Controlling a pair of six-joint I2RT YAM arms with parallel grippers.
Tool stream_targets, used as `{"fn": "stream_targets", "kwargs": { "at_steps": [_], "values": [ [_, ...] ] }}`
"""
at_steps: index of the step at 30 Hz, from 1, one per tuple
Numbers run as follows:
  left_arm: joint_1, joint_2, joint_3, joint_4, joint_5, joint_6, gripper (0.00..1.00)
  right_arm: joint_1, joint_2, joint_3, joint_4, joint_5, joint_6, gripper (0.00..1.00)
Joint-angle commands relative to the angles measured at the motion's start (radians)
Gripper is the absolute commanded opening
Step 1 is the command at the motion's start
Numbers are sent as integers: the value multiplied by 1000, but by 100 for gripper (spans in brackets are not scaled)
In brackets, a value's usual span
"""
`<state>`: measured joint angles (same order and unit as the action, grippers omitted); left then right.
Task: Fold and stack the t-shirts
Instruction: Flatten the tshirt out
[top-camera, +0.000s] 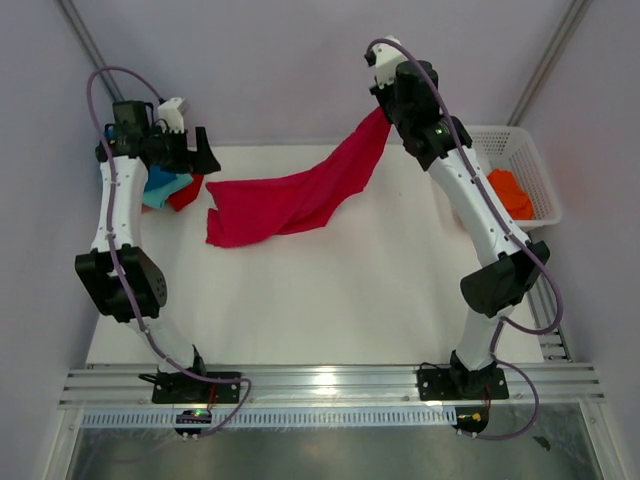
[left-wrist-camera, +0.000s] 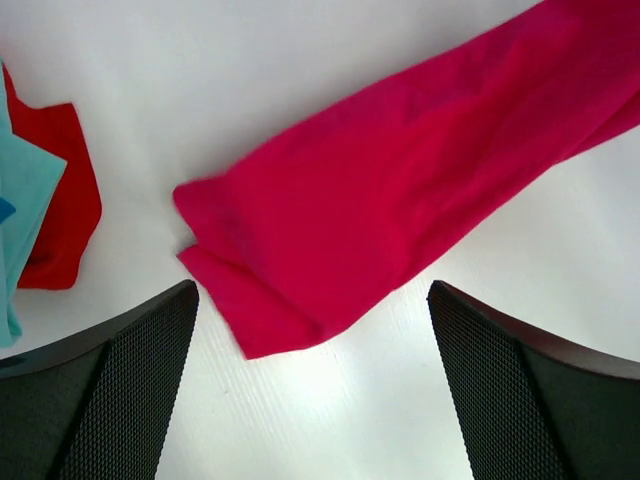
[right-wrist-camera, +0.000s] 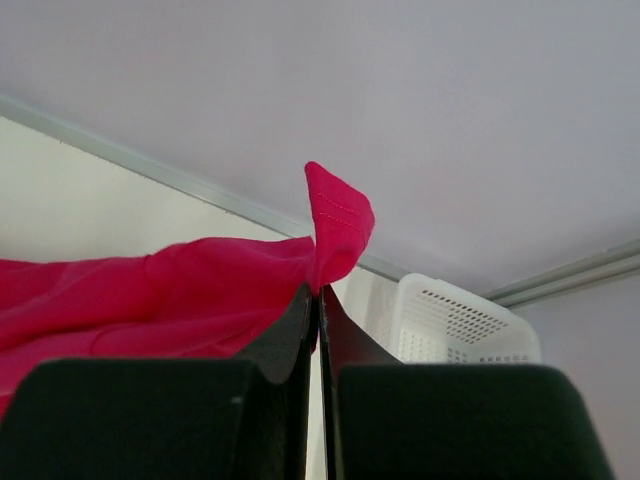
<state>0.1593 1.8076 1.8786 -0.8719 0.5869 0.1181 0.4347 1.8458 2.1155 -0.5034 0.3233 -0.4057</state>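
Reaching up over the far edge of the table (top-camera: 330, 300), the right arm is holding the right gripper (right-wrist-camera: 318, 292) well above the surface, with its jaws pressed together on a hemmed corner of the crimson t-shirt (top-camera: 290, 205). From that pinch the cloth is hanging down in a slanted band, and its lower end is lying crumpled on the table left of centre. The left arm is stretching along the left side, elbow bent low, and its wrist is turning the left gripper (top-camera: 200, 155) towards the lying end of the shirt. Its jaws are standing wide apart and gripping nothing.

Only the top view is showing both arms at once, the orange t-shirt (top-camera: 512, 192) sitting in the white basket (top-camera: 520, 140) at the far right, and a small heap at the far left where a teal t-shirt (top-camera: 160, 192) and a red t-shirt (top-camera: 188, 192) are lying together, just beside the left gripper. The left wrist view is showing the folded lower end of the crimson shirt lying between the spread fingers (left-wrist-camera: 120, 390), apart from both. The right wrist view is showing the stitched hem poking up past the closed fingertips.

The shirts are soft, matte and plain-coloured; the basket is rigid plastic lattice; the finger pads are showing a fine black mesh texture
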Motion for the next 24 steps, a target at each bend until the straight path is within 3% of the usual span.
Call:
{"fn": "stream_targets", "kwargs": {
  "at_steps": [1, 12, 18, 24],
  "values": [
    [3, -77, -67, 36, -28, 43, 99, -8, -33, 29, -6, -18, 39, 3],
    [-52, -102, -167, 2, -38, 133, 99, -8, -43, 40, -23, -47, 36, 3],
    [-144, -129, -279, 53, -114, 167, 99, -8, -95, 24, -55, -203, 74, 3],
    [-147, -80, -257, 70, -114, 117, 99, 2, -183, 61, -158, -456, 105, 3]
  ]
}}
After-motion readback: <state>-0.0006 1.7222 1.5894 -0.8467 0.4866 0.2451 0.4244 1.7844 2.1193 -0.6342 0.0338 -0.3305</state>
